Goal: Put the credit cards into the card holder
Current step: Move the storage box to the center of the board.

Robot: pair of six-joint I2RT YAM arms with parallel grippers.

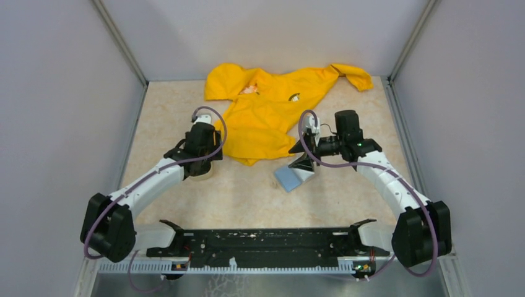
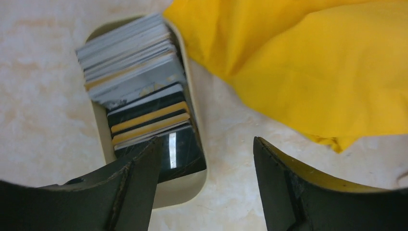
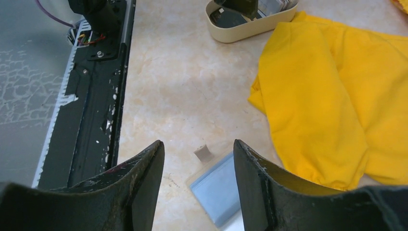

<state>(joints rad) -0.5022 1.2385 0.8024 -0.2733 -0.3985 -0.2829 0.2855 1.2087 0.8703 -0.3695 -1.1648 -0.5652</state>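
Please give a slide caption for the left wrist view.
Open left gripper above cards stacked in a beige tray, beside yellow cloth.

I find no writing I can read: the credit cards (image 2: 134,72) show only plain stripes, and the small mark on the yellow garment (image 1: 266,124) is too tiny.

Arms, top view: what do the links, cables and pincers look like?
Left arm and right arm: white link shells, black joint housings, a purple cable looped along each. Left pincer and right pincer: matte black, tapered fingers with scuffed edges.
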